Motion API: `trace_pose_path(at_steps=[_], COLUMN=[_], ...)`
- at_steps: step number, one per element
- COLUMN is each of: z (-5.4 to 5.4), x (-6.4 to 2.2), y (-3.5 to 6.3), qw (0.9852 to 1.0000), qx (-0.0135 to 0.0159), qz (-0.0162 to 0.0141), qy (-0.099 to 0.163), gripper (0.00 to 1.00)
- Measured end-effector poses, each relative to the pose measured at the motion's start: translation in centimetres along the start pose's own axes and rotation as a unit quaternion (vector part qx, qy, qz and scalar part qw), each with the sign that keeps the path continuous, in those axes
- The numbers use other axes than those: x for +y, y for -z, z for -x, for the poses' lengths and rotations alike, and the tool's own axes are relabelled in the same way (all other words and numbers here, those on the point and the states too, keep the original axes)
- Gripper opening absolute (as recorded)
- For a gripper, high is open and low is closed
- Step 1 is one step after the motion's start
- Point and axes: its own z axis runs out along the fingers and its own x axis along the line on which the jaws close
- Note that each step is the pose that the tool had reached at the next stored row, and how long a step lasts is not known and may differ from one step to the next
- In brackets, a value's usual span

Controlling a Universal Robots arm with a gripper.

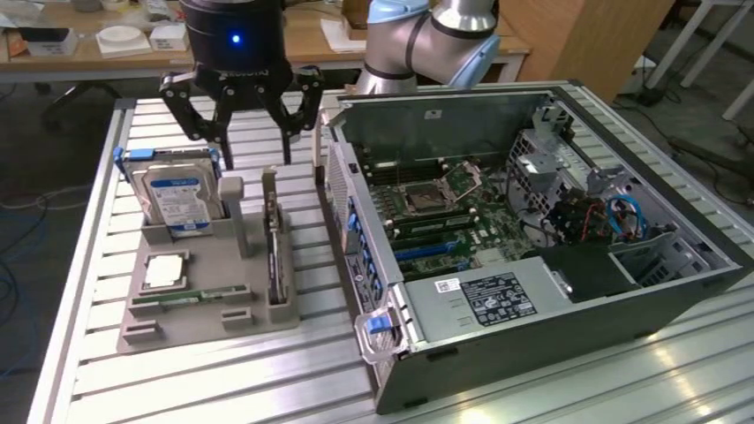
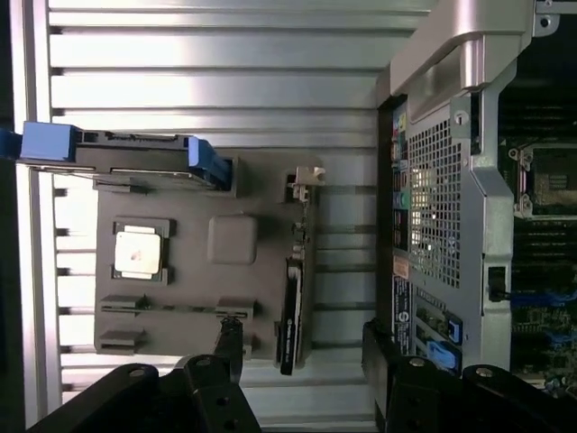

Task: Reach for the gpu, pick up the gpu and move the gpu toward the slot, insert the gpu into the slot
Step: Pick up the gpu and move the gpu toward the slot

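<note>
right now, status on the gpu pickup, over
gripper open, empty, above the grey holder. gpu on edge in holder, untouched. slot empty. hard drive beside, not in the way.

Grey holder (image 1: 189, 329) at left centre, on slatted table (image 1: 236, 389). Hard drive (image 1: 177, 196) stands upright at its upper end, with processor chip (image 1: 165, 269) and memory stick (image 1: 189, 299) below. Open computer case (image 1: 566, 327) at right.

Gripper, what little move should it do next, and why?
Probably lower straight down. The gripper hangs open above the gpu, which stands on edge in the gray holder, untouched; in the wrist view it lines up between the fingers.
</note>
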Motion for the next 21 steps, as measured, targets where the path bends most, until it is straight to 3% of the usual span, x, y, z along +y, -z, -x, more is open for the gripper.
trace_pose_path(at_steps=[21], z=[-0.3], x=[-0.17], y=[-3.8], qw=[0.9993], qx=[-0.0014], qz=[-0.0008], qy=[-0.038], gripper=[0.65])
